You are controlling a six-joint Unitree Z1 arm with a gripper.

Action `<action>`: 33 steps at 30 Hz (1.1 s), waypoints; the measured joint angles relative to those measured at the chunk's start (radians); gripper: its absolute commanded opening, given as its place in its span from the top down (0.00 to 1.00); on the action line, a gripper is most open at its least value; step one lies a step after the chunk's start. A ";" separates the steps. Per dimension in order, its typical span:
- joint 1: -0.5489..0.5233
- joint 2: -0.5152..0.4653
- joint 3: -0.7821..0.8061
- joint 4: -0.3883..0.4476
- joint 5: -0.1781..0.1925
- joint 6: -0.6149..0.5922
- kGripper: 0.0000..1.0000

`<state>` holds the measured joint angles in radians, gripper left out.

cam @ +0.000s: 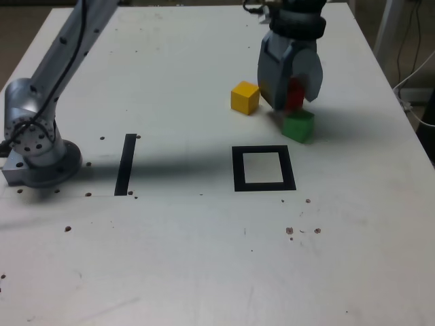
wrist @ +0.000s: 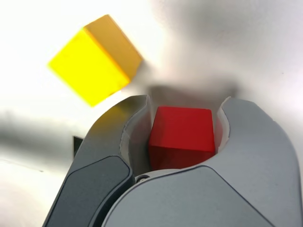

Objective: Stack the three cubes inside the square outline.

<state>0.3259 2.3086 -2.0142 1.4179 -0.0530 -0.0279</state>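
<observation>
Open tabletop (cam: 163, 258) around square outline (cam: 240, 178)

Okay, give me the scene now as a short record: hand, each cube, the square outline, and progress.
hand: grey two-fingered hand, closed around the red cube
red cube: between the fingers
solid yellow cube: on the white table, outside the outline
solid green cube: on the table beyond the outline's far right corner in the exterior view
black square outline with white centre: empty
progress: nothing stacked in the outline yet
</observation>
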 measured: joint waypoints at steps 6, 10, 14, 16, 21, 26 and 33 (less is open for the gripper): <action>-0.030 -0.064 0.007 0.041 0.015 0.002 0.79; -0.064 -0.095 0.041 0.057 0.015 0.010 0.79; -0.102 -0.147 0.106 0.060 0.009 0.024 0.79; -0.120 -0.176 0.145 0.053 0.004 0.031 0.79; -0.161 -0.212 0.237 0.015 -0.016 0.043 0.79; -0.191 -0.243 0.342 -0.070 -0.034 0.044 0.79; -0.217 -0.261 0.437 -0.175 -0.050 0.051 0.79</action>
<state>0.1087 2.0478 -1.5775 1.2432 -0.1034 0.0229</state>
